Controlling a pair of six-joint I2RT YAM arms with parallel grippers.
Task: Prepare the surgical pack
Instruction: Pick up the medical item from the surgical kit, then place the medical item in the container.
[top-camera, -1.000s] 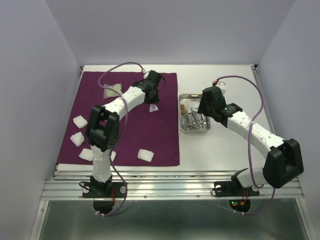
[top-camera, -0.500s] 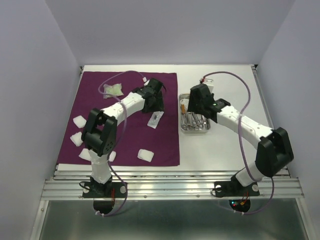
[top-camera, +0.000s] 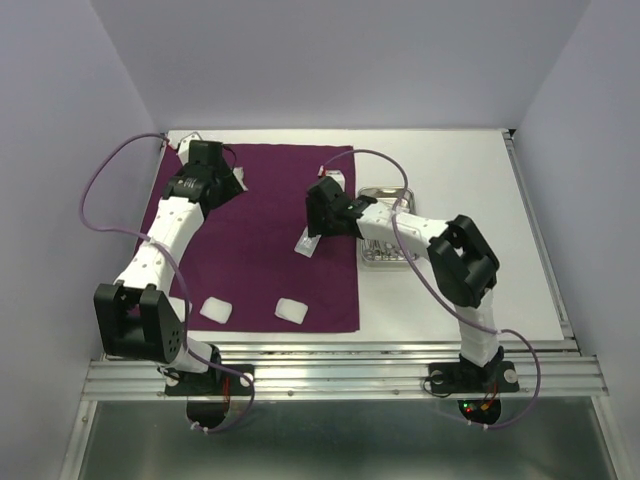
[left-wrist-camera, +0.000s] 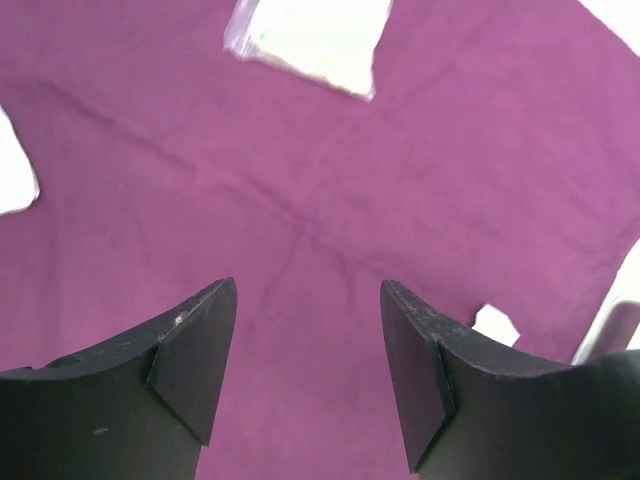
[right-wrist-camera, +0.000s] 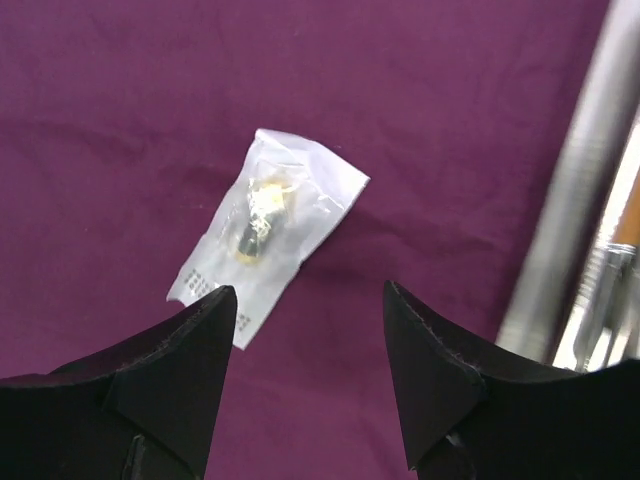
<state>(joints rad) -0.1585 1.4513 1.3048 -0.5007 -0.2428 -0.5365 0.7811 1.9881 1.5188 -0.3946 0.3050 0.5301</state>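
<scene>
Right pincer (right-wrist-camera: 308, 300) moved over drape (right-wrist-camera: 120, 120), packet (right-wrist-camera: 268, 232) beneath, long axis diagonal

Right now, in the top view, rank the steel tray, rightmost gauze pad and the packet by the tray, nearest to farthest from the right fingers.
From the right gripper:
1. packet, on the drape just under it.
2. steel tray, to the right.
3. rightmost gauze pad, near the drape's front edge.
</scene>
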